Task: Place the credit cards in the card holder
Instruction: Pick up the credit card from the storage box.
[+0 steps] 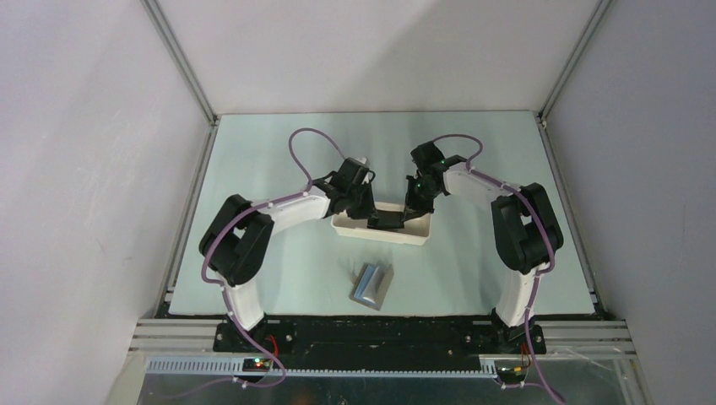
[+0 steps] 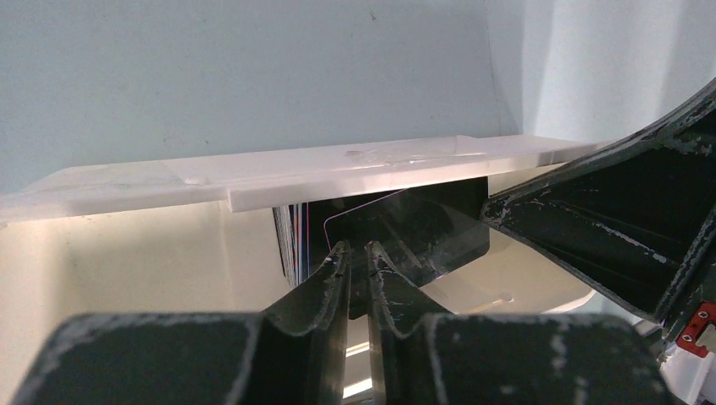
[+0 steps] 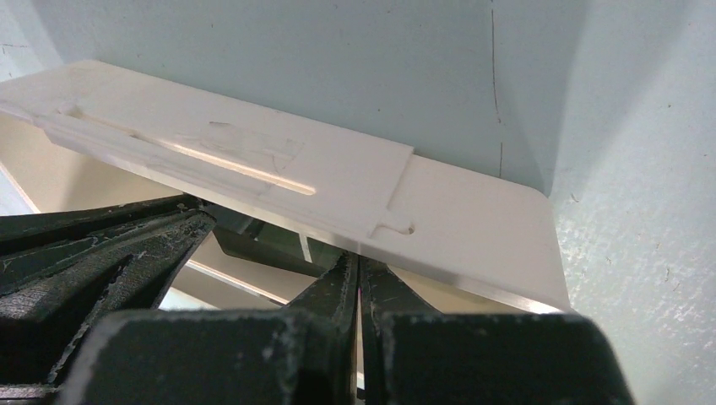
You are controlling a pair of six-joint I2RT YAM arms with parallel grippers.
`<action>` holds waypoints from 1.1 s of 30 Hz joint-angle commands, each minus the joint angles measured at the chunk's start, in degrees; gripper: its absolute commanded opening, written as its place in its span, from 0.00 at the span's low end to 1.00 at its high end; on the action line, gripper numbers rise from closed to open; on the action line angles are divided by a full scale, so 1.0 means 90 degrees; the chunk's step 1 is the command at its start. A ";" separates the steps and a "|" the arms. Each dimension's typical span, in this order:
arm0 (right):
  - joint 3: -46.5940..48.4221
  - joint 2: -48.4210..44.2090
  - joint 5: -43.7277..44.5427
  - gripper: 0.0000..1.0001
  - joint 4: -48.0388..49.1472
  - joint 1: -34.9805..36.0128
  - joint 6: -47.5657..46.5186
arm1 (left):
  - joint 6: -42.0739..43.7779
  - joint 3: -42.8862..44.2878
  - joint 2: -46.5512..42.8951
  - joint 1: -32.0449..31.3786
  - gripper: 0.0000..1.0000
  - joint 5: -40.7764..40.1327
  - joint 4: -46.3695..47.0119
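Observation:
A black credit card is tilted up inside the white tray, between both grippers. My right gripper is shut on its right edge; the right wrist view shows the dark card behind the jaws. My left gripper is empty and almost shut, a narrow slit between its tips, just in front of the card's lower left corner. More cards stand on edge in the tray. The grey-brown card holder lies on the table nearer the arm bases, its silvery-blue inside showing.
The tray's rim overhangs the cards, and it also shows in the right wrist view. The pale green table surface is framed by grey walls and metal posts on three sides.

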 commanded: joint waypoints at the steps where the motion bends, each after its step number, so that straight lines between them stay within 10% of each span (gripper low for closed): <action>1: 0.0021 -0.0142 0.0197 0.00 -0.0036 -0.0029 -0.0078 | 0.0173 -0.0096 -0.0323 -0.0043 0.18 0.0010 -0.0004; 6: 0.0019 -0.0230 0.0206 0.00 -0.0071 -0.0074 -0.0083 | 0.0207 -0.0115 -0.0330 -0.0043 0.20 -0.0017 -0.0035; 14: 0.0019 -0.0325 0.0170 0.41 -0.0125 -0.0115 -0.0106 | 0.0179 -0.0025 -0.0126 -0.0036 0.24 0.0055 -0.0034; 33: -0.0019 -0.0432 -0.0042 0.56 0.0062 -0.0040 -0.0149 | 0.0091 0.0067 -0.0241 -0.0048 0.29 0.0558 0.0121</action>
